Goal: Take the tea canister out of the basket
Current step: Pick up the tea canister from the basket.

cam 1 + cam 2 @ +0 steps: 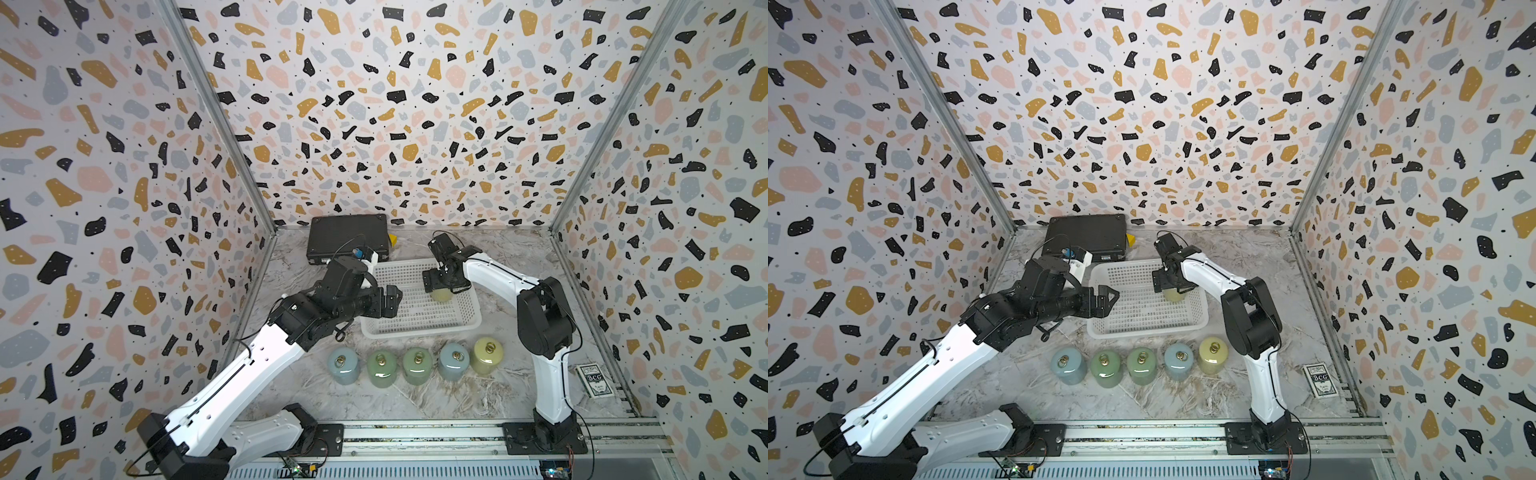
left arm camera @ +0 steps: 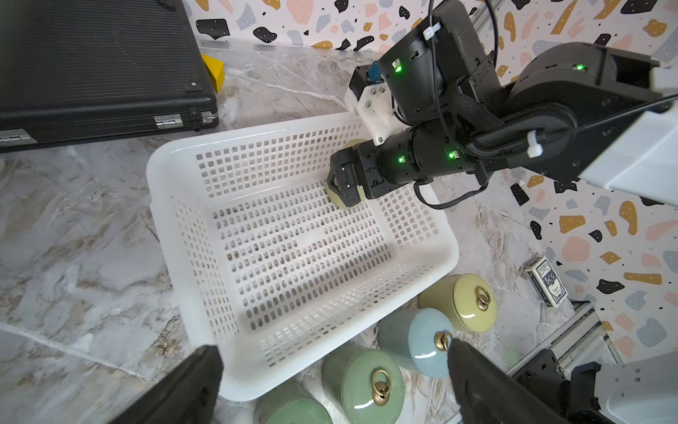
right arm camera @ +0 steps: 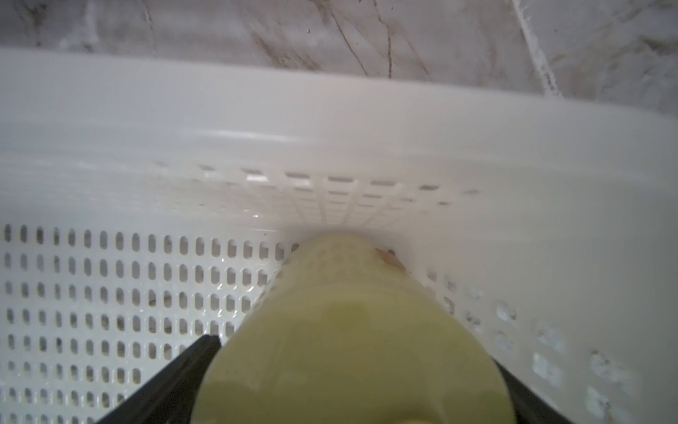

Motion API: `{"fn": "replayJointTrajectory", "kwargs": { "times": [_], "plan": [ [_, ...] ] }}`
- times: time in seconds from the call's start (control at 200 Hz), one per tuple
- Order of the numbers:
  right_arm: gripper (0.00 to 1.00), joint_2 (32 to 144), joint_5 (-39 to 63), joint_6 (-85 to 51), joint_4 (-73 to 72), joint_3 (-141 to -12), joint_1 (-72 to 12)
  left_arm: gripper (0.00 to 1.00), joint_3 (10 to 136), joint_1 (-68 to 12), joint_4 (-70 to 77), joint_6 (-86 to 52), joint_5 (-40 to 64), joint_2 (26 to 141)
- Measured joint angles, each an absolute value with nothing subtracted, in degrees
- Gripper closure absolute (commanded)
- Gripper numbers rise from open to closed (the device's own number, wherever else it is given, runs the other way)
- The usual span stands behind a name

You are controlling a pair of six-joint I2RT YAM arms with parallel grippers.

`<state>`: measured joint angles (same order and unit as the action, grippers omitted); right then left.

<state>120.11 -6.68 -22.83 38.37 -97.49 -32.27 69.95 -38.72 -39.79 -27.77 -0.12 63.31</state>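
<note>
Almost: five glazed canisters [image 1: 417, 365] stand on marble counter [image 1: 415, 401] | yellow-green tea canister [image 3: 352, 348] sits in white lattice basket [image 1: 417, 330] | right gripper [image 1: 445, 287] jaws wide, straddling it | left gripper [image 1: 395, 301] jaws wide, empty

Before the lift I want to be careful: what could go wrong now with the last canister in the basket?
1. The yellow-green tea canister stands close to the basket wall. The open right jaws flank it, and one might catch the lattice and drag the basket up.
2. Its glossy side might slip from a weak grip.
3. A row of five canisters stands before the basket, so a low carry might knock them.
</note>
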Motion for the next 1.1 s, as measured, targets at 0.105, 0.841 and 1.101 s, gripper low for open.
{"fn": "replayJointTrajectory", "kwargs": {
  "times": [0.105, 0.841, 1.101],
  "plan": [
    [0.02, 121.43, -6.52, -22.81, 38.37, -98.3, -32.18, 0.0, 69.95, -38.74, -39.79, -27.73, -0.19, 63.35],
    [0.23, 122.93, -4.4, -21.52, 39.11, -99.74, -31.68, 0.0, 69.89, -38.74, -39.77, -27.62, -0.12, 63.35],
    [0.23, 120.07, -2.15, -21.56, 40.88, -98.72, -31.66, 0.0, 69.47, -38.74, -39.7, -27.62, 1.69, 63.35]
  ]
}}
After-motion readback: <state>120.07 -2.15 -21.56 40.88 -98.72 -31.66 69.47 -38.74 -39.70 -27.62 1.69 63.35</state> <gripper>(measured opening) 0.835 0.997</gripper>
